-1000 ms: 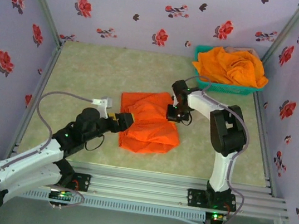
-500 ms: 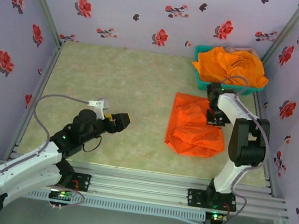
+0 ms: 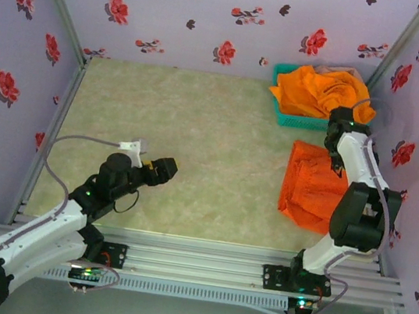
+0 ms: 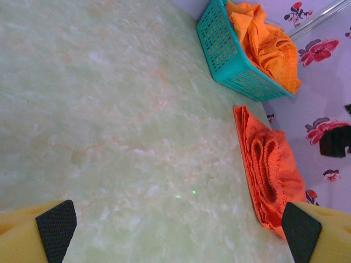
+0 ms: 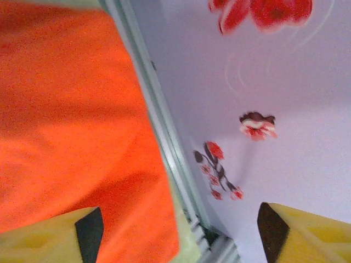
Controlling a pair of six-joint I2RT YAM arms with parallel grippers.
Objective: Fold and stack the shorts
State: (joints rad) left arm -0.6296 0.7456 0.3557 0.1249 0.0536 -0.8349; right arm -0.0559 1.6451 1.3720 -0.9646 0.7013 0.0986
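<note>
From above, the folded bright orange cloth shorts (image 3: 310, 196) lay flat on the pale green tabletop (image 3: 177, 113), close to the right wall and just in front of the teal plastic mesh basket (image 3: 290, 115). A heap of orange cloth (image 3: 318, 90) sat in that basket. The right jaws hung over the far edge of the folded shorts; I could not tell from here if they touched. The left jaws were well apart from the shorts, over the bare tabletop on the left side. From the left wrist, the left jaws were wide open, with nothing between their black pads (image 4: 56, 227). The folded shorts (image 4: 269, 164) lay far off by the flowered wall, near the basket (image 4: 219, 44) with its orange heap (image 4: 269, 44). From the right wrist, the right jaws were spread wide too and held nothing. The orange shorts (image 5: 66, 109) lay below them, beside a grey metal rail (image 5: 159, 137) and the purple flowered wall (image 5: 285, 98).
</note>
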